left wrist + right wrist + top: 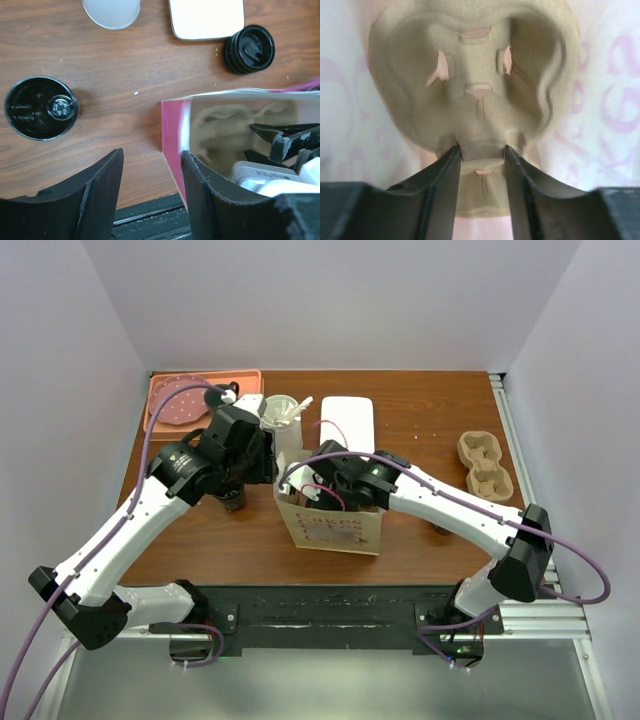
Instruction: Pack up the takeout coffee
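A paper bag (335, 528) with pink print stands open at the table's near middle. In the left wrist view its pink left wall (172, 142) stands between the fingers of my left gripper (151, 152), close against the right finger (210, 195). That gripper is open, seen from above at the bag's left rim (268, 455). My right gripper (481, 147) reaches down inside the bag, its fingers on either side of the middle ridge of a pulp cup carrier (475, 90). An empty black cup stands left of the bag, partly under my left arm.
A stack of black lids (249, 48) lies behind the bag. A white flat box (347, 423) and a clear cup (283, 412) sit further back. A second pulp carrier (485, 465) lies at the right, a pink tray (200, 400) at the far left.
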You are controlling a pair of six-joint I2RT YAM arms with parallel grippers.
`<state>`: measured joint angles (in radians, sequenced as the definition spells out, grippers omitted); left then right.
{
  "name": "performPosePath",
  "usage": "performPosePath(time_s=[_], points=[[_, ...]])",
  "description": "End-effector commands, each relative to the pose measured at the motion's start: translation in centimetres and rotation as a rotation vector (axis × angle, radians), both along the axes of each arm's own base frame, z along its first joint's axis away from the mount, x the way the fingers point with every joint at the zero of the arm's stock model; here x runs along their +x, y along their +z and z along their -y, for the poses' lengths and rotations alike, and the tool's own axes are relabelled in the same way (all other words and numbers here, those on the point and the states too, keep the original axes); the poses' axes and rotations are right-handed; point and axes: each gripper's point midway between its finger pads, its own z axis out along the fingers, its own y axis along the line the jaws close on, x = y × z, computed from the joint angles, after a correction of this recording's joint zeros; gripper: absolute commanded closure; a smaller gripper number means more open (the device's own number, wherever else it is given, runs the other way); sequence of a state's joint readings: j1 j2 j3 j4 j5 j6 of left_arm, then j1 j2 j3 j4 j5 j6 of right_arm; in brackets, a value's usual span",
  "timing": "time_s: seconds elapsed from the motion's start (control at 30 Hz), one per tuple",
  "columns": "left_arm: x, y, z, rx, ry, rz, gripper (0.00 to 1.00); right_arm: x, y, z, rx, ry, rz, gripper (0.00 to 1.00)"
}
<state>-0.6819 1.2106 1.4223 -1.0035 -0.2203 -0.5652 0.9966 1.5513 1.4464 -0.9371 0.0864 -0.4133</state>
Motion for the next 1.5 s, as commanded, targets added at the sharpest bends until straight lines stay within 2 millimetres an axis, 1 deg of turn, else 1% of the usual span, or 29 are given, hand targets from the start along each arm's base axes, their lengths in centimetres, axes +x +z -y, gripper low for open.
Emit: performPosePath(time_s=[0.0,0.03,0.07,0.13,0.17,0.27,0.37,0.4,0.43,0.5,0.6,0.63,0.7,0.73,0.77,0.83,0.87,0.97,1.03,1.1,1.13,1.17,1.2,1.23,1.27,1.3,1.37,1.43,1.47], points=[[0.6,3.7,0.3,-0.069,-0.017,0.095,0.43,0.4,1.1,-0.6,0.044,0.002,0.037,0.51],[0.8,4.4,1.0,-0.098,-0.038,0.110,0.43,0.4,1.4,-0.7,0.054,0.001,0.041,0.49],[0.3,4.9,1.9,-0.139,-0.089,0.107,0.43,0.6,2.3,-0.9,0.075,0.001,0.053,0.46],[0.2,5.9,2.9,-0.182,-0.131,0.127,0.43,0.6,3.4,-1.4,0.106,0.009,0.059,0.41],[-0.1,6.4,3.2,-0.206,-0.150,0.130,0.43,0.6,3.7,-1.4,0.115,0.008,0.060,0.40],[-0.4,7.6,3.4,-0.236,-0.166,0.157,0.42,0.5,4.5,-1.7,0.143,0.005,0.060,0.37],[-0.7,6.7,2.8,-0.199,-0.159,0.131,0.41,0.3,5.6,-2.1,0.201,-0.008,0.056,0.36],[-0.8,6.4,2.5,-0.178,-0.165,0.127,0.41,0.4,6.3,-2.3,0.231,-0.016,0.067,0.36],[-1.1,5.5,2.2,-0.154,-0.164,0.102,0.41,0.3,6.8,-2.5,0.257,-0.033,0.066,0.35],[-1.3,4.9,1.8,-0.133,-0.166,0.091,0.42,0.6,7.7,-2.7,0.295,-0.061,0.080,0.34],[-1.6,5.2,1.6,-0.140,-0.167,0.108,0.42,0.9,9.0,-2.9,0.355,-0.130,0.089,0.33],[-1.8,5.4,1.4,-0.146,-0.168,0.117,0.42,1.1,10.0,-3.0,0.393,-0.176,0.088,0.33],[-2.1,5.2,1.5,-0.153,-0.181,0.108,0.42,1.3,11.0,-3.0,0.424,-0.225,0.094,0.33],[-2.3,5.1,1.7,-0.157,-0.192,0.104,0.43,1.2,12.1,-3.1,0.469,-0.267,0.084,0.33],[-2.6,4.8,2.0,-0.165,-0.211,0.094,0.43,1.3,12.5,-3.1,0.490,-0.293,0.077,0.33],[-3.0,3.9,2.5,-0.171,-0.250,0.070,0.43,0.6,14.0,-3.5,0.555,-0.310,0.041,0.33],[-3.1,3.7,2.7,-0.173,-0.268,0.061,0.44,0.3,14.4,-3.6,0.581,-0.336,0.013,0.33],[-3.3,2.5,2.7,-0.145,-0.278,0.024,0.46,-0.3,16.1,-3.4,0.648,-0.408,-0.032,0.34],[-3.3,1.6,2.5,-0.118,-0.278,-0.001,0.46,-0.5,17.2,-3.0,0.692,-0.467,-0.048,0.36],[-3.1,1.0,2.5,-0.106,-0.281,0.000,0.47,-0.5,18.0,-1.9,0.719,-0.538,-0.043,0.39],[-2.9,0.9,2.5,-0.099,-0.280,0.004,0.48,-0.1,18.9,-1.3,0.749,-0.614,-0.029,0.39],[-2.7,0.8,2.5,-0.098,-0.279,0.012,0.51,-0.2,18.7,-0.4,0.730,-0.656,-0.030,0.39],[-2.5,0.6,2.7,-0.099,-0.282,0.018,0.53,-0.3,19.3,0.2,0.754,-0.710,-0.033,0.39],[-2.2,0.4,2.8,-0.089,-0.280,0.019,0.56,-0.1,19.3,1.0,0.749,-0.753,-0.018,0.39],[-2.0,0.5,2.9,-0.089,-0.280,0.025,0.65,0.1,19.0,2.4,0.717,-0.811,0.015,0.38],[-1.8,0.3,3.0,-0.083,-0.279,0.021,0.69,0.2,19.3,3.2,0.729,-0.862,0.026,0.38],[-1.5,0.4,3.2,-0.083,-0.285,0.026,0.75,0.2,19.0,5.0,0.690,-0.922,0.062,0.37],[-1.4,0.6,3.3,-0.086,-0.288,0.030,0.81,0.0,19.5,5.8,0.687,-0.956,0.069,0.37],[-1.4,0.9,3.3,-0.084,-0.286,0.033,0.88,-0.4,19.1,6.7,0.642,-0.972,0.075,0.37]])
